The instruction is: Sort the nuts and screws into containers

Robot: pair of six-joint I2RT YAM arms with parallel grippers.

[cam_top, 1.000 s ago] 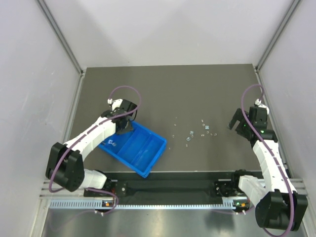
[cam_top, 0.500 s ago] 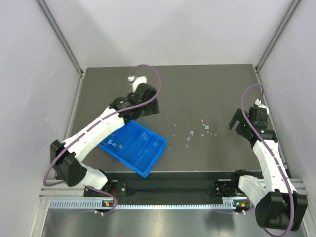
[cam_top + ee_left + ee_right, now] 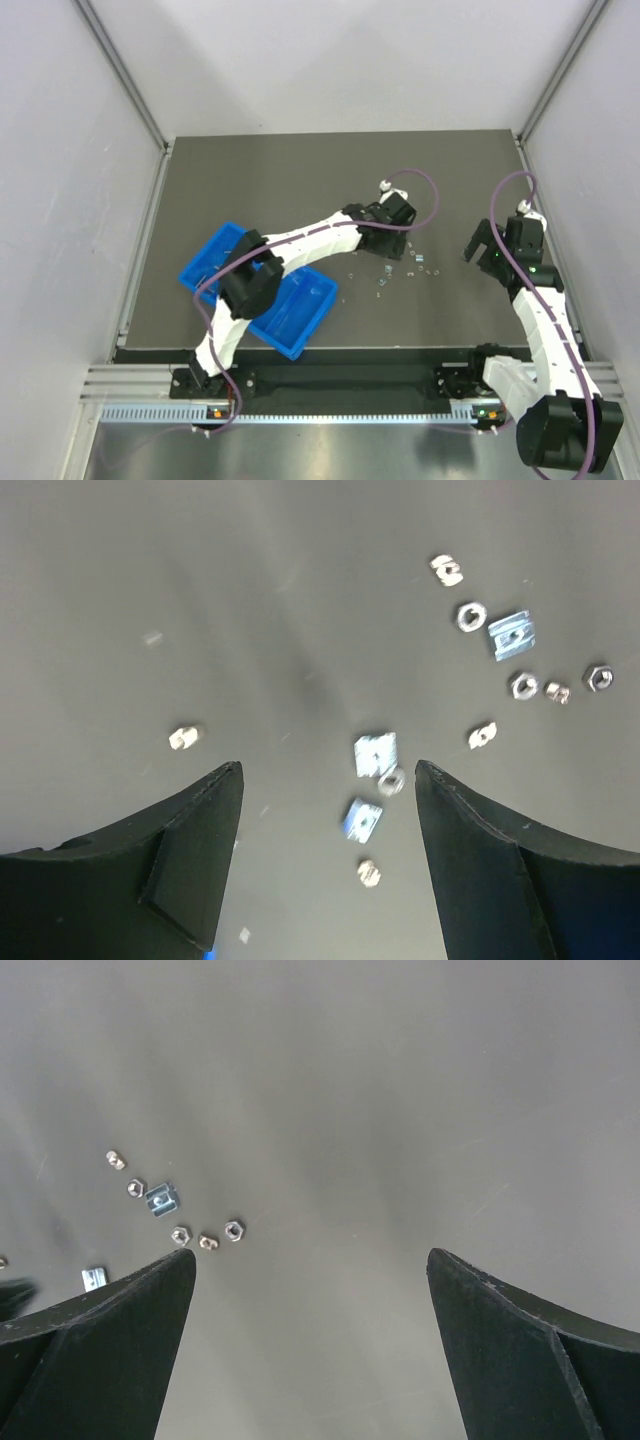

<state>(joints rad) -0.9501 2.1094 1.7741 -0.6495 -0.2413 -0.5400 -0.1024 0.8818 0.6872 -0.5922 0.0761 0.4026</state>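
Left arm (image 3: 300,240): having swung away from over the blue tray since a second ago, it is now stretching rightward across the tabletop (image 3: 300,170), apparently going back for another piece.
Blue tray (image 3: 205,262): lying skewed at the near left, with the nearest loose hardware just off its right edge. The arm is crossing above it, so what its compartments are holding cannot be made out.
Left tool (image 3: 328,780): hanging over the scatter with jaws spread and nothing between them, seemingly lining up a pick. Two square pieces and a hex nut are sitting in the gap below.
Nuts (image 3: 523,685): lying loose in the middle of the tabletop, unsorted, clustered just right of the left tool.
Screws (image 3: 185,737): possibly the smaller specks lying among the nuts, though they are too blurred to tell for sure.
Right tool (image 3: 311,1255): waiting at the right with jaws wide and empty, facing the scatter from beside it and leaving the left arm room.
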